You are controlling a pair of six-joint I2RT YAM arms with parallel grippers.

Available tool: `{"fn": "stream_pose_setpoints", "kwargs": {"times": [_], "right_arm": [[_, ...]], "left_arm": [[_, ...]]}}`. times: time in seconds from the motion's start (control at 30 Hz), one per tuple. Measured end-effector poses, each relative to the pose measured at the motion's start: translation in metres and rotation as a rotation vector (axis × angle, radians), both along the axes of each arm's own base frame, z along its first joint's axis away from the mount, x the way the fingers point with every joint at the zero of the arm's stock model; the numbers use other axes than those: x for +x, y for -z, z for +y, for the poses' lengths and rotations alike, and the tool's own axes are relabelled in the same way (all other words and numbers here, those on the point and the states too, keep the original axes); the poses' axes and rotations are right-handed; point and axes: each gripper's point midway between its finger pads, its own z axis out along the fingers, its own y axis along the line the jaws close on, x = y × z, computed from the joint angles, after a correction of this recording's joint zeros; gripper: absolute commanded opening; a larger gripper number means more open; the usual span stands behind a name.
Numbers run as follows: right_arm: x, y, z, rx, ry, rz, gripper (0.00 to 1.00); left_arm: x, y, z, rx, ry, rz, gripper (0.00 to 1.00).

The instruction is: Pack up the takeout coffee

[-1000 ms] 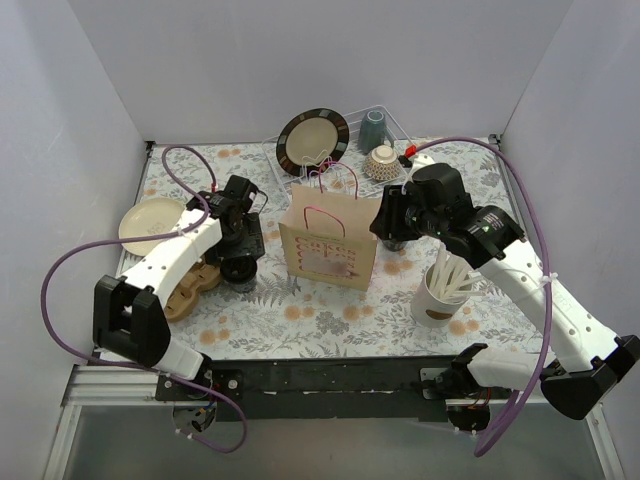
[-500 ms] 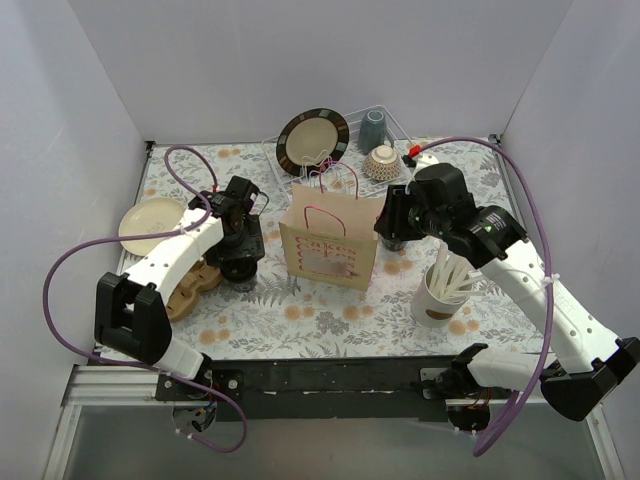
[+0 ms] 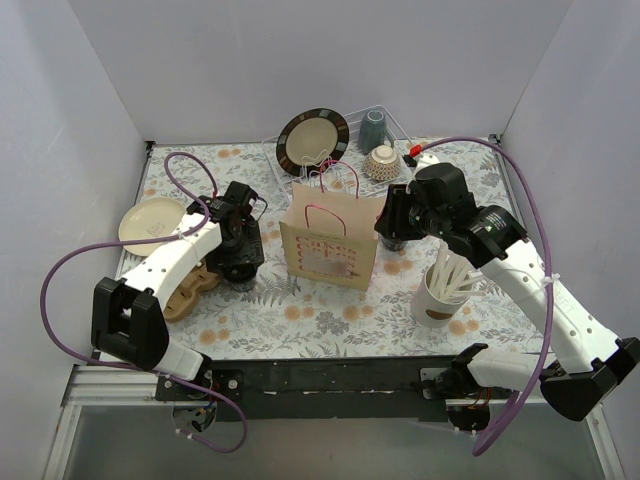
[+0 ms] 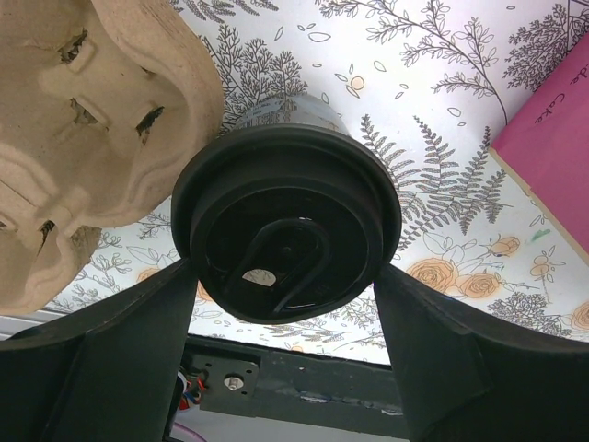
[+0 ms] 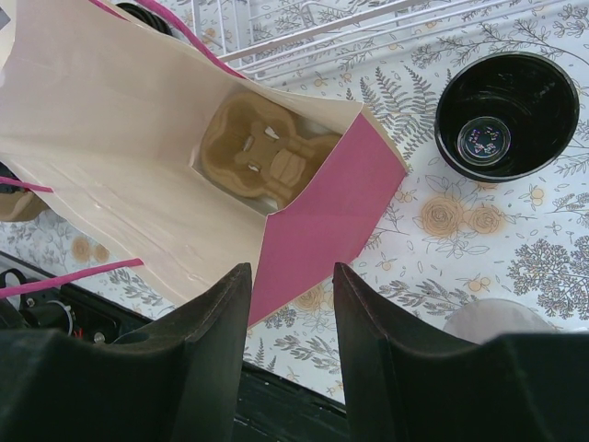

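A black lidded takeout coffee cup point(image 4: 287, 226) stands on the floral tablecloth beside a pulp cup carrier point(image 4: 87, 138). My left gripper point(image 4: 285, 276) reaches around it from above, one finger against each side of the lid rim, shut on it; the tips are hidden under the lid. From above, that left gripper point(image 3: 238, 255) is left of the paper bag point(image 3: 328, 240). A second, lidless black cup point(image 5: 506, 115) sits on the cloth to the right of the bag. My right gripper point(image 5: 290, 276) hovers open over the bag's right edge, holding nothing. Another carrier point(image 5: 258, 152) lies in the bag.
A white cup of wooden stirrers point(image 3: 440, 290) stands below the right arm. At the back, a wire rack holds a dark-rimmed plate point(image 3: 312, 140), a grey-blue mug point(image 3: 372, 130) and a patterned bowl point(image 3: 383, 162). A cream plate point(image 3: 150, 222) lies far left.
My left gripper's jaws have narrowed a little around the lidded cup, and the wrist has shifted slightly. The right arm has barely moved.
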Motion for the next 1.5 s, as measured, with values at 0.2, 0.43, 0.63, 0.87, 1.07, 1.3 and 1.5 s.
{"fn": "stream_pose_setpoints", "kwargs": {"times": [0.2, 0.43, 0.63, 0.87, 1.07, 1.3, 1.5], "right_arm": [[0.0, 0.0, 0.0, 0.001, 0.004, 0.0, 0.49], [-0.001, -0.002, -0.001, 0.005, 0.004, -0.006, 0.49], [-0.001, -0.003, -0.001, 0.006, 0.004, -0.008, 0.49], [-0.001, -0.003, -0.001, 0.005, 0.002, -0.009, 0.49], [-0.001, -0.003, -0.002, 0.004, 0.002, -0.011, 0.49], [-0.001, -0.003, -0.002, 0.002, 0.0, -0.012, 0.5], [-0.001, -0.003, -0.002, 0.002, 0.001, -0.012, 0.5]], "left_arm": [[0.0, 0.0, 0.0, 0.002, 0.006, -0.001, 0.82], [0.015, -0.019, -0.002, 0.005, -0.002, -0.044, 0.88], [0.024, -0.031, 0.0, 0.019, -0.026, -0.088, 0.85], [0.025, -0.027, 0.004, 0.043, -0.035, -0.084, 0.83], [0.022, -0.015, 0.005, 0.054, -0.035, -0.056, 0.8], [0.023, -0.005, 0.004, 0.057, -0.033, -0.044, 0.76], [0.021, 0.0, 0.004, 0.055, -0.032, -0.036, 0.73]]}}
